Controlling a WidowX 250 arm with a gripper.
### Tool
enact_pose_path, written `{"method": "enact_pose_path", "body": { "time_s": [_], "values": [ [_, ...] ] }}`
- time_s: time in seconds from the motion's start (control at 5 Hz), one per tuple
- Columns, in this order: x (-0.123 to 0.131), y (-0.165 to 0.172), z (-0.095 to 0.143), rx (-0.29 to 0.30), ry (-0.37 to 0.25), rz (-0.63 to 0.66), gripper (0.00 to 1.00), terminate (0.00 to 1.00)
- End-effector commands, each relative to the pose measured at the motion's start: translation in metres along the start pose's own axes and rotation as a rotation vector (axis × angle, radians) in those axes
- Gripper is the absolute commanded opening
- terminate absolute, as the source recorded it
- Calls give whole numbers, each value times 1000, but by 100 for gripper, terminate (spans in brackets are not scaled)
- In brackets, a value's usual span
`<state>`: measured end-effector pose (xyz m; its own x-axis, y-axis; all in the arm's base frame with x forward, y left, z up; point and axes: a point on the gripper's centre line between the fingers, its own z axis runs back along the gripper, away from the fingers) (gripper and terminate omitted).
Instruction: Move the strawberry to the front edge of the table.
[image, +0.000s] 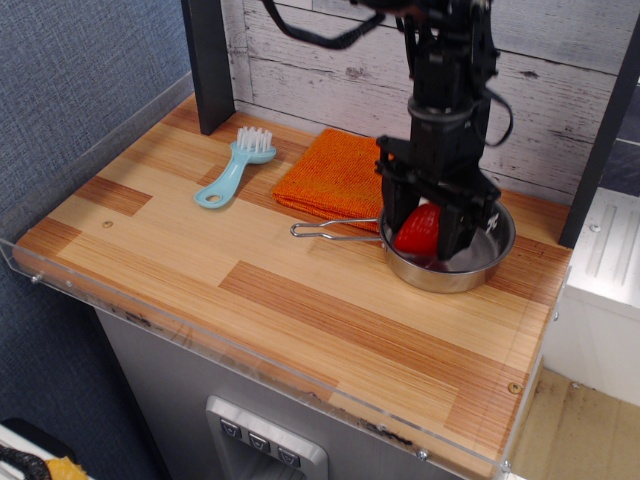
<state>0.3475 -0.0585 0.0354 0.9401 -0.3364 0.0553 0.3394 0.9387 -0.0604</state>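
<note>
The black robot claw (424, 236) hangs over the round steel pan (452, 262) at about 3 o'clock on the light wooden plank worktop (250, 290), its two fingers closed against the sides of the small glossy red toy strawberry (417, 230). The strawberry sits between the fingers inside the pan's rim; whether it touches the pan floor or is lifted just clear is hard to tell from this angle.

The pan's thin wire handle (335, 232) points toward 9 o'clock, running just beside the front hem of the folded orange cloth (336, 173), which lies at 12 o'clock behind the pan. The pale blue plastic brush with white bristles (233, 169) rests at 10 o'clock, well apart from the pan. A dark upright post (209, 62) stands at the back at 11 o'clock.

From the pan toward 6 o'clock the planks are bare out to the clear acrylic rim (250, 365) that edges the front and sides. No writing or labels can be read; the small buttons (259, 442) on the grey base below the rim are too small to make out.
</note>
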Motion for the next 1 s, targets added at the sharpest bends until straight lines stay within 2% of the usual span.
{"method": "enact_pose_path", "body": {
  "time_s": [0.0, 0.2, 0.4, 0.6, 0.8],
  "values": [
    [-27, 26, 97, -39, -234, 46, 0, 0],
    [-71, 57, 119, -23, -251, 127, 0, 0],
    [-113, 90, 114, 31, -171, 216, 0, 0],
    [-151, 129, 98, 58, -86, 284, 0, 0],
    [-167, 161, 90, 92, -63, 291, 0, 0]
  ]
}}
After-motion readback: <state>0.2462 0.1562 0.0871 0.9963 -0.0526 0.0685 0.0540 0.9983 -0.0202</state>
